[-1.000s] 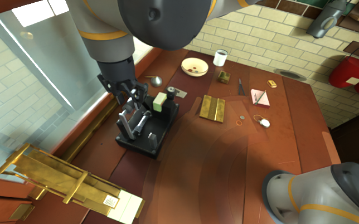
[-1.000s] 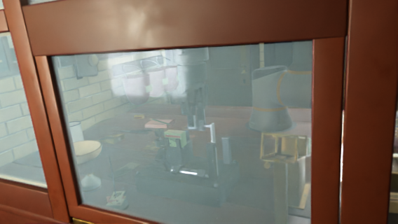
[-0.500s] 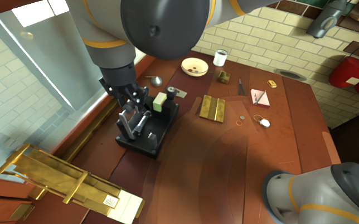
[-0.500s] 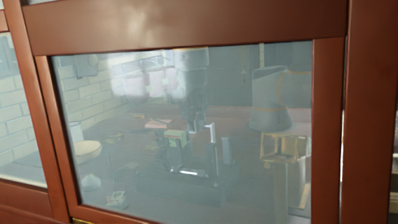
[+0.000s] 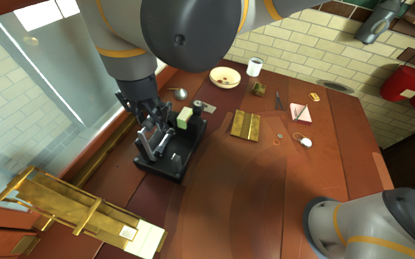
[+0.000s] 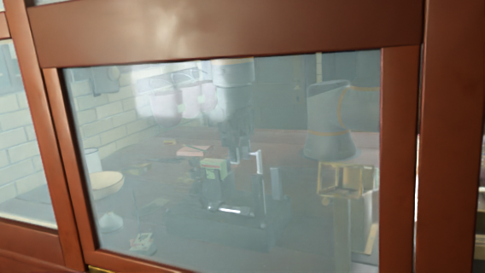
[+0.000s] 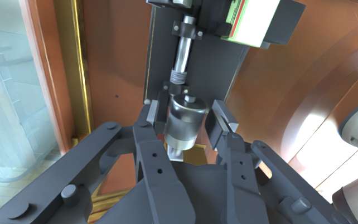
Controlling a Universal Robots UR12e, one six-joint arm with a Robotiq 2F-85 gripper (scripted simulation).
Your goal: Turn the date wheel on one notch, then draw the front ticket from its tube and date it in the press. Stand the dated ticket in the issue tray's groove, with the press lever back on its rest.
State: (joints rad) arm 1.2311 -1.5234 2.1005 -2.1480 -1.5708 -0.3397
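My gripper (image 7: 184, 122) is open and holds nothing; its fingers straddle the round steel knob (image 7: 185, 121) at the end of the press lever (image 5: 146, 146). The lever stands raised over the black dating press (image 5: 170, 145) near the window side of the counter. A pale green ticket (image 5: 184, 117) sits in the press head, beside the date wheel (image 5: 197, 104). The brass ticket tube (image 5: 74, 206) lies at the near left with white tickets (image 5: 145, 238) at its mouth. The brass issue tray (image 5: 245, 125) lies to the right of the press.
The arm's base (image 5: 364, 225) fills the near right corner. A cream bowl (image 5: 225, 77), white mug (image 5: 254, 66), brass block (image 5: 258, 89), pink pad (image 5: 300, 113) and small items lie across the far counter. The window frame (image 7: 69, 69) runs close on the left.
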